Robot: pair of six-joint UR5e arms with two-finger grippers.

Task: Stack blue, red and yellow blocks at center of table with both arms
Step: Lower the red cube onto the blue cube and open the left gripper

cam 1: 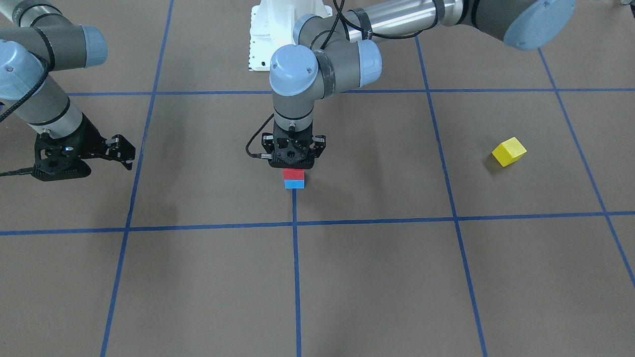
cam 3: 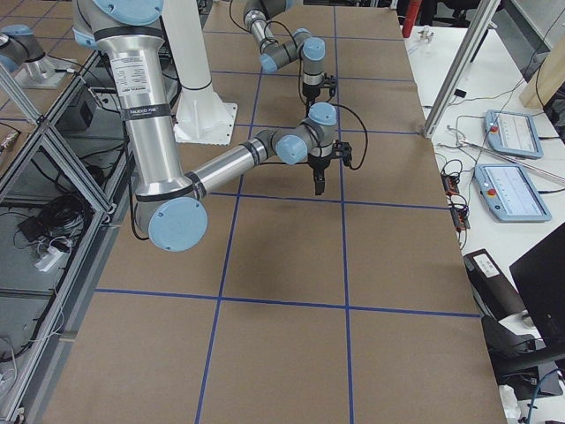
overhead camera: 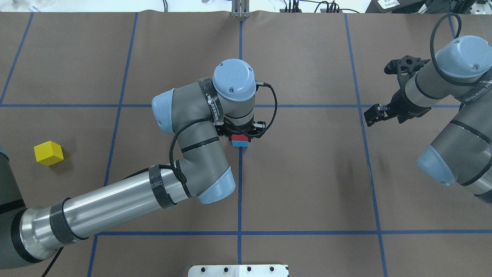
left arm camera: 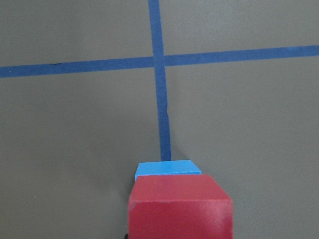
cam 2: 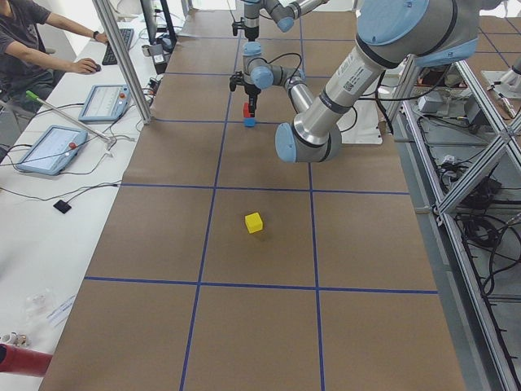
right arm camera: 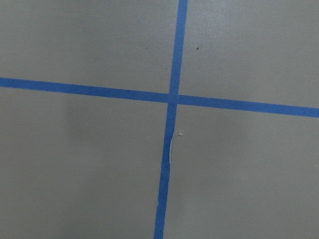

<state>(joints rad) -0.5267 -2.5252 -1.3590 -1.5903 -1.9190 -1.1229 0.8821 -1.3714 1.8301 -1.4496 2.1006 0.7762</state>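
A red block (cam 1: 292,174) sits on a blue block (cam 1: 293,184) on a blue tape line near the table's center. My left gripper (cam 1: 293,167) points straight down onto the stack and is shut on the red block; its fingers are mostly hidden. In the left wrist view the red block (left arm camera: 179,206) fills the bottom edge with the blue block (left arm camera: 167,168) just under it. A yellow block (cam 1: 509,151) lies alone, far out on my left side. My right gripper (cam 1: 124,152) hangs open and empty, well off to my right.
The table is brown with a grid of blue tape lines (cam 1: 295,258). The white robot base (cam 1: 278,29) stands at the far edge in the front-facing view. Operators' tablets (cam 2: 49,147) lie beyond the table's edge.
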